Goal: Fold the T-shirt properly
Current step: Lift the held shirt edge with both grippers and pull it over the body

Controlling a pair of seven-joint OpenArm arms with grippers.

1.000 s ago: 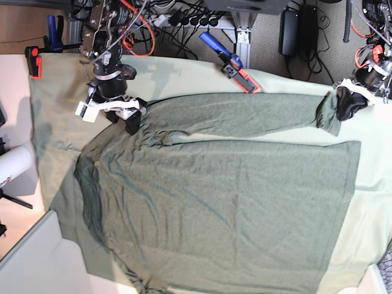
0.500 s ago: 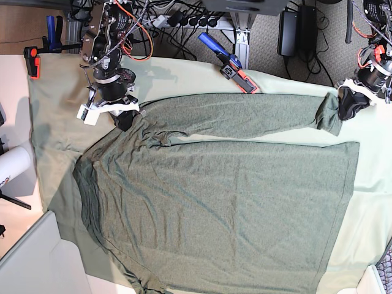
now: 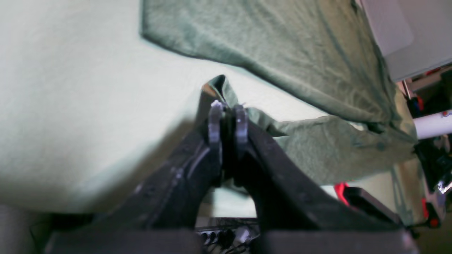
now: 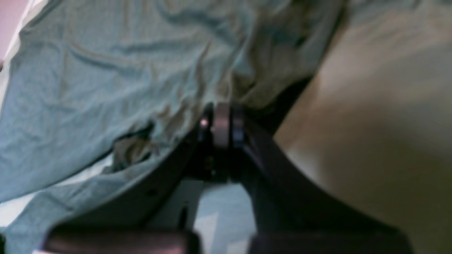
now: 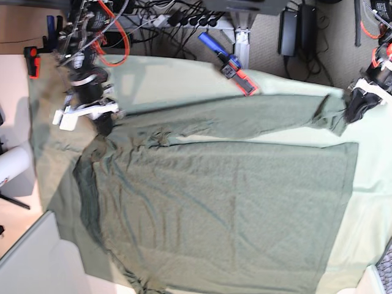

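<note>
**Stretching the sleeve, folding not yet begun**

Judging from how the cloth lies, the task is at its start: the shirt [image 5: 214,208] is spread flat on the table cloth [image 5: 177,76], body open and unfolded, one long sleeve [image 5: 245,119] drawn out along the body's far edge. No fold shows anywhere; both sleeves and the body are left to do.

In the left wrist view, the left claw [image 3: 227,118] is pressed together on the sleeve's cuff [image 3: 220,88], a small peak of fabric sticking out past the tips. In the right wrist view, the right claw [image 4: 220,121] is also pressed together, pinching wrinkled shirt fabric near the shoulder.

Farther off, in the base view, the two claws sit at opposite ends of the sleeve, the left claw [image 5: 358,110] at the cuff and the right claw [image 5: 101,122] at the shoulder, with the sleeve between them.
</note>
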